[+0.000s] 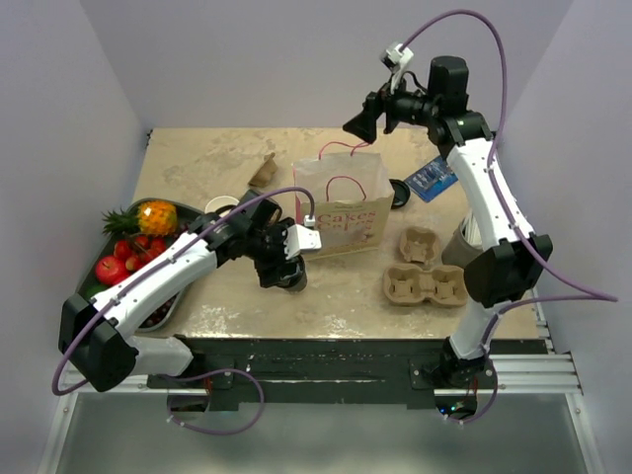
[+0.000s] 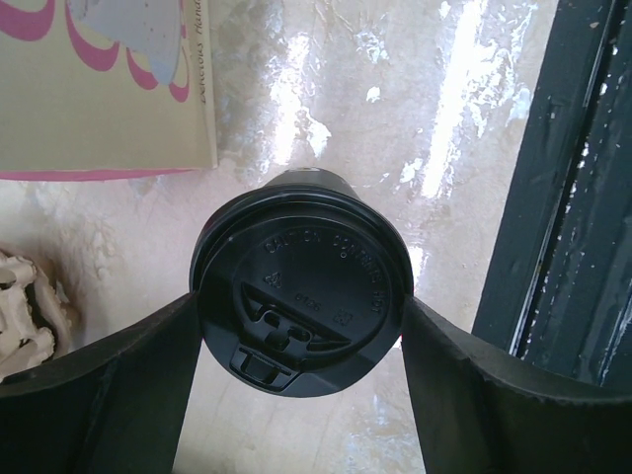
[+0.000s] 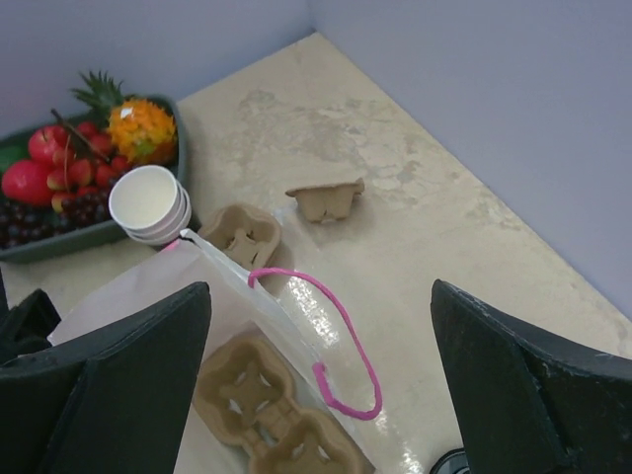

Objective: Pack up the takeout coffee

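Note:
The takeout coffee (image 2: 301,281), a cup with a round black lid, is seen from above in the left wrist view, just in front of the paper bag's near corner. My left gripper (image 2: 301,308) is shut on it, with both fingers pressed against the lid's sides. In the top view the cup (image 1: 289,277) is mostly hidden under that gripper (image 1: 281,265). The white bag (image 1: 341,207) with pink handles stands open at mid-table, with a cardboard cup carrier (image 3: 267,405) inside. My right gripper (image 1: 361,120) is open and empty, high above the bag's far side (image 3: 321,296).
A fruit tray (image 1: 163,308) sits at the left, with stacked lidless cups (image 1: 222,205) behind it. Cardboard carriers (image 1: 425,272) lie right of the bag. A loose black lid (image 1: 399,193) and a blue packet (image 1: 432,178) lie behind. The table's dark front edge (image 2: 553,197) is close to the cup.

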